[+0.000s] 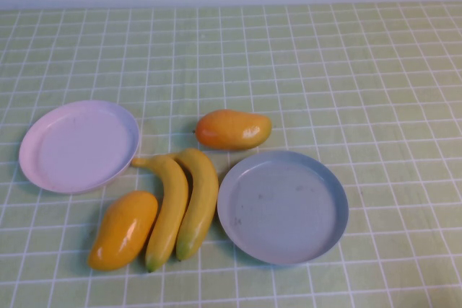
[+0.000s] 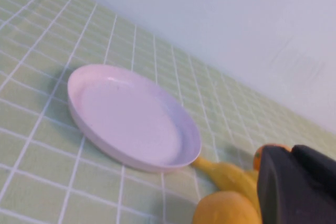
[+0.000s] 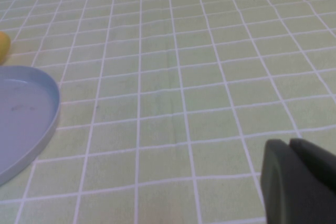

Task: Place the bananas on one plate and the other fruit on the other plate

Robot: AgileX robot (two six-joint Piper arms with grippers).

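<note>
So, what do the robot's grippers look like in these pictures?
Little shows. The left gripper appears only in its wrist view as a dark, matte, blocky shape with rounded edges. The right gripper looks alike in its wrist view. No cables or markings show; the high view shows neither arm.

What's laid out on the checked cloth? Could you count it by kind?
Bananas: 2
Mangoes: 2
Plates: 2, one pink-lilac plate, one grey-blue plate
Grippers: 0, left gripper and right gripper both held above the cloth, seen only at their wrist views' edges
Total: 6
</note>
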